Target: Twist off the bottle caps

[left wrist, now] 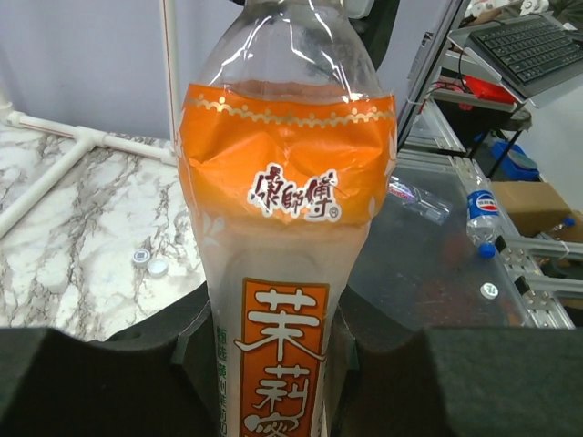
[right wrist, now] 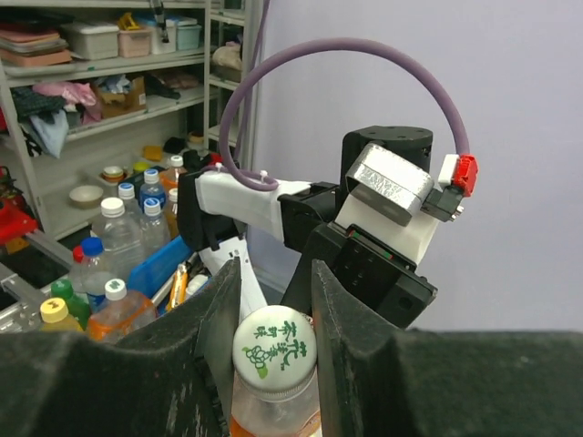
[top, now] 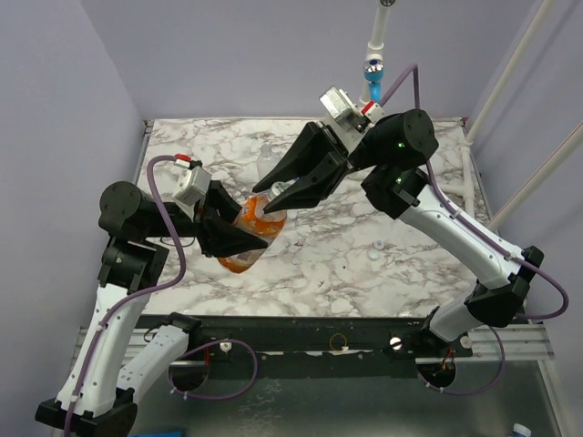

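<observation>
**Left arm** (top: 105,332): white link shells, black rounded joint housings and a black base.
- Cable (right wrist: 346,43): purple, round in section.
- Wrist camera (right wrist: 387,177): silvery block on a white mount, with a red connector (right wrist: 465,173).
- Left gripper (top: 255,223): matte black, with two wedge-shaped fingers (left wrist: 82,382).

**Right arm** (top: 465,241): white link shells and black joint housings.
- Cable (top: 417,86): purple.
- Wrist camera (top: 339,102): silvery block with a red connector.
- Right gripper (top: 271,194): matte black, long and tapered, with rough-textured fingers (right wrist: 109,382).
</observation>
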`<act>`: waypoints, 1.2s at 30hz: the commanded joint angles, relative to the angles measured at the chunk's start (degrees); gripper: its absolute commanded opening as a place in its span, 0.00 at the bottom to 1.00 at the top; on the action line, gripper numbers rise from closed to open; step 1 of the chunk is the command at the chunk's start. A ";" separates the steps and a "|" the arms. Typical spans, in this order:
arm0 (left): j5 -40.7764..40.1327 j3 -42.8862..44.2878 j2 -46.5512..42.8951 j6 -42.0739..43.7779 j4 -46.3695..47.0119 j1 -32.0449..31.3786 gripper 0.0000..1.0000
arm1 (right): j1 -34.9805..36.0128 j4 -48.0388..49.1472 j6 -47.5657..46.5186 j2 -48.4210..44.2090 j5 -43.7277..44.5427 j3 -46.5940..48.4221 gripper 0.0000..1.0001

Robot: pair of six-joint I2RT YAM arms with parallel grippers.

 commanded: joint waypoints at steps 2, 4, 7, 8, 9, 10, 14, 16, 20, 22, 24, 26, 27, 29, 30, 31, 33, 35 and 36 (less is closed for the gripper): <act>-5.23 0.98 0.75 -3.02 1.28 1.00 0.11 | -0.85 -10.24 -3.63 -2.40 -3.37 1.15 0.25; -6.96 0.98 0.49 -1.28 0.28 1.00 0.12 | -0.90 -18.79 -10.35 -3.48 7.53 2.54 0.46; -10.79 0.83 0.13 2.91 -1.87 1.00 0.12 | -0.89 -26.36 -13.73 -3.83 26.14 5.32 0.78; -12.56 0.73 -0.11 4.26 -2.42 1.00 0.11 | -0.88 -27.12 -13.84 -3.77 31.41 6.12 0.88; -14.08 0.50 -0.35 6.14 -3.15 1.00 0.11 | -0.88 -28.44 -13.57 -3.58 35.01 6.61 0.94; -15.92 0.31 -0.57 7.76 -3.66 0.99 0.12 | -0.88 -29.86 -13.31 -3.21 38.53 7.38 0.99; -25.01 -0.97 -1.55 15.53 -5.98 1.00 0.12 | -0.74 -37.39 -11.70 1.05 47.70 13.71 1.00; -29.51 -1.68 -2.03 19.62 -6.72 1.00 0.11 | -0.30 -41.97 -11.38 3.96 51.70 17.99 1.00; -36.88 -2.92 -2.85 25.50 -7.18 1.00 0.11 | 0.26 -44.74 -10.45 6.65 55.67 20.41 0.95; -39.23 -3.21 -2.74 27.26 -7.34 1.00 0.10 | 0.40 -44.09 -9.97 7.06 55.19 20.22 0.91; -41.07 -3.26 -2.48 28.09 -7.69 1.00 0.10 | 0.48 -43.41 -9.54 7.40 54.15 20.25 0.88; -42.48 -3.24 -2.19 28.70 -7.72 0.99 0.10 | 0.45 -42.96 -9.11 7.80 53.40 20.35 0.85; -43.08 -3.32 -2.13 29.12 -7.82 1.00 0.10 | 0.50 -42.74 -8.85 7.88 52.94 20.38 0.84; -44.14 -3.49 -2.02 29.67 -7.85 0.96 0.10 | 0.54 -42.33 -8.48 8.23 52.37 20.41 0.80; -44.49 -3.58 -1.92 29.84 -7.87 1.00 0.10 | 0.53 -42.10 -8.33 8.37 52.05 20.31 0.78; -44.79 -3.67 -1.84 29.91 -7.89 1.00 0.10 | 0.53 -42.01 -7.99 8.52 51.82 20.30 0.77; -45.13 -3.76 -1.82 30.22 -7.90 1.00 0.10 | 0.55 -41.86 -7.51 9.02 51.14 20.30 0.75; -45.39 -3.85 -1.74 30.25 -7.91 1.00 0.10 | 0.54 -41.76 -6.85 9.44 50.34 20.10 0.75; -45.53 -3.94 -1.73 30.28 -7.94 0.99 0.10 | 0.55 -41.61 -6.58 9.55 50.22 19.86 0.74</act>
